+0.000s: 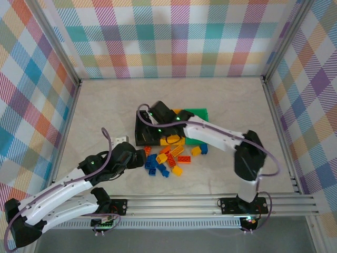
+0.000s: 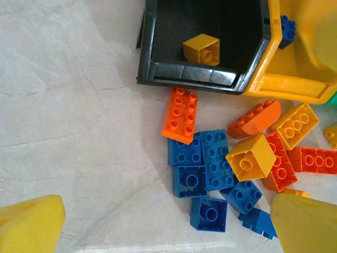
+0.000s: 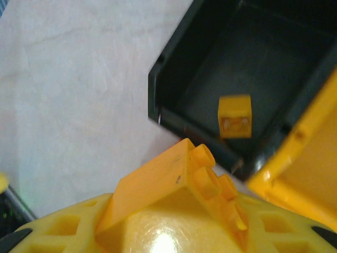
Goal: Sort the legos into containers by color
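My right gripper (image 3: 168, 224) is shut on a yellow lego (image 3: 168, 182), held just outside the near corner of the black container (image 3: 174, 89). Another yellow lego (image 3: 235, 116) lies inside that container. In the top view the right gripper (image 1: 151, 114) hovers over the black container (image 1: 141, 134). The yellow container (image 2: 295, 79) stands beside it and holds a blue lego (image 2: 287, 29); the green container (image 1: 199, 114) is to its right. My left gripper (image 2: 168, 226) is open above the loose pile, over blue legos (image 2: 202, 168), with an orange lego (image 2: 180, 115) beyond them.
The pile of blue, orange and yellow bricks (image 1: 168, 157) lies in front of the containers. Bare table (image 2: 68, 105) stretches to the left of the pile. Checked walls (image 1: 168, 37) and metal rails enclose the table.
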You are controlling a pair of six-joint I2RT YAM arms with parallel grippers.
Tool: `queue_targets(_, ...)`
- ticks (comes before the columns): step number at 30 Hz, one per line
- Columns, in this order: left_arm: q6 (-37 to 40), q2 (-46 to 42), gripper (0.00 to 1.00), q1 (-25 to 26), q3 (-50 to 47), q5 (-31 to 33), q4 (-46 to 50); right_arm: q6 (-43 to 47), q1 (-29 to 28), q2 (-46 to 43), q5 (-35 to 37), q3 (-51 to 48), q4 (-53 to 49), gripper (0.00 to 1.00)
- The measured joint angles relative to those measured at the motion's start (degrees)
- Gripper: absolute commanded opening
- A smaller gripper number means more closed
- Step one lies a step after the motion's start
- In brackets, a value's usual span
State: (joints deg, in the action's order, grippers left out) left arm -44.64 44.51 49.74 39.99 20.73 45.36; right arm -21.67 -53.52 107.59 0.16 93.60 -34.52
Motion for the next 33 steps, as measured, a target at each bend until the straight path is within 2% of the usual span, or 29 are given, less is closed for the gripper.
queue_targets(5,-1.03,-0.94,1.00,0.00,-1.05,-0.04,1.07,0.13,2.60,11.41,-0.83,11.78,-1.84,0.47)
queue_targets(7,-1.03,-0.90,1.00,0.00,-1.60,-0.07,1.09,0.04,3.21,14.62,-0.85,15.61,-3.21,0.55)
queue_targets(10,-1.01,-0.85,1.00,0.00,-2.03,-0.11,1.05,-0.50,4.26,18.49,-0.85,20.68,-4.81,0.74)
queue_targets(12,-0.98,-0.70,1.00,0.00,-2.05,-0.26,0.98,-0.70,4.61,19.47,-0.83,22.36,-5.44,0.80)
queue_targets(18,-0.52,0.66,1.00,0.00,-2.34,-1.84,-0.85,-1.42,4.74,18.86,-0.87,23.74,-5.35,0.85)
queue_targets(22,0.94,2.75,0.98,0.00,-2.40,-4.85,-4.26,-2.73,4.74,11.26,-0.87,14.08,-2.45,0.85)
queue_targets(24,1.92,4.98,0.92,0.00,-2.47,-6.56,-6.45,-3.41,4.74,5.79,-0.85,7.85,-1.03,0.85)
queue_targets(28,4.28,12.92,0.78,0.02,-2.54,-10.27,-12.04,-4.90,4.74,-5.40,-0.37,-3.93,2.10,0.86)
queue_targets(33,6.82,23.93,0.75,0.79,-0.46,-12.31,-17.05,-7.15,5.25,-15.78,0.96,-17.40,5.38,0.87)
